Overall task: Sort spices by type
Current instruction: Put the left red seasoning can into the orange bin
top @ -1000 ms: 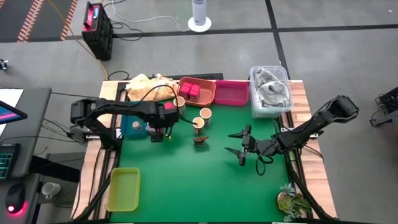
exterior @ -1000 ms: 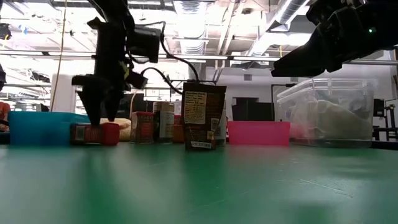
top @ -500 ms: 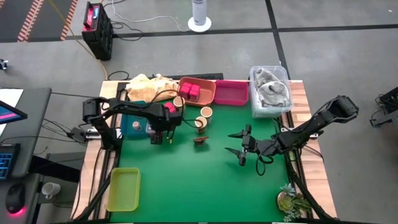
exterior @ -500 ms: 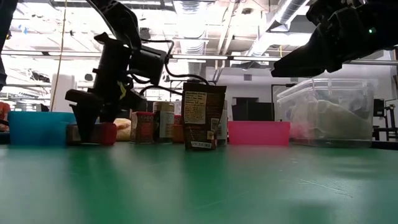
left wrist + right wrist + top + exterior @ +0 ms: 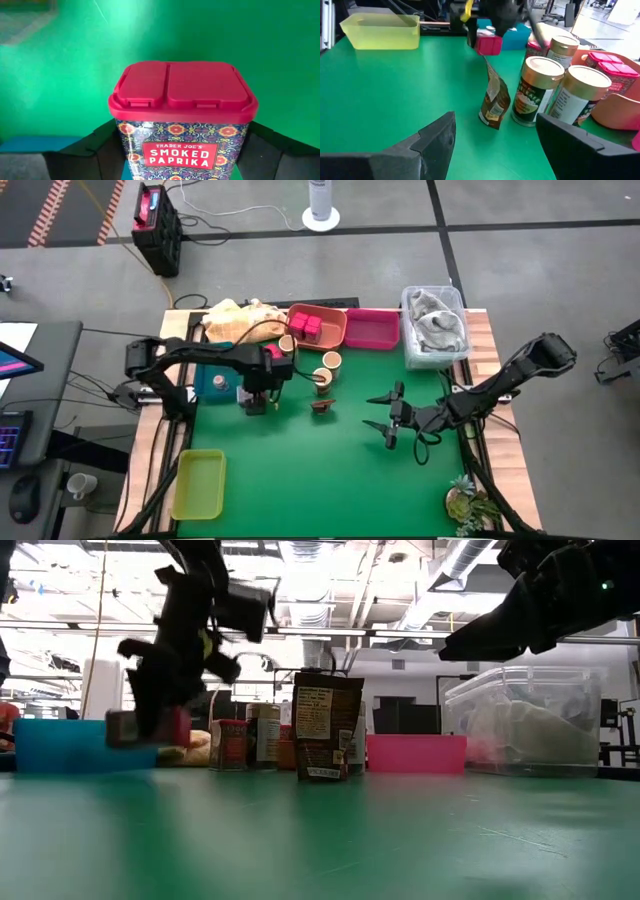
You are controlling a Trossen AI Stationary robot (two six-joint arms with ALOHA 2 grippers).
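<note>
My left gripper is shut on a red-lidded smoked paprika tin near the teal tray; the low view shows the tin off the table. Two more red tins lie in the orange tray. Three tan-lidded round jars stand on their bases in front of that tray, and a brown pouch stands just nearer. My right gripper is open, hovering right of the pouch, and touches nothing. My left gripper pinches the paprika tin between its two fingers, one on each narrow side of the patterned body below the red lid. The fingers come from above, pointing down. The tin is lifted clear, lying level with its label up.
A magenta tray and a clear bin holding grey cloth sit along the far edge. A pale yellow cloth lies far left, a yellow-green tray near left, a small plant near right. Open green mat lies in the middle.
My left gripper closed on the paprika tin as it lay on the mat, then rose with it. The tin, which rested on the table a second ago, now hangs clear of it in the fingers. The right arm has kept still.
</note>
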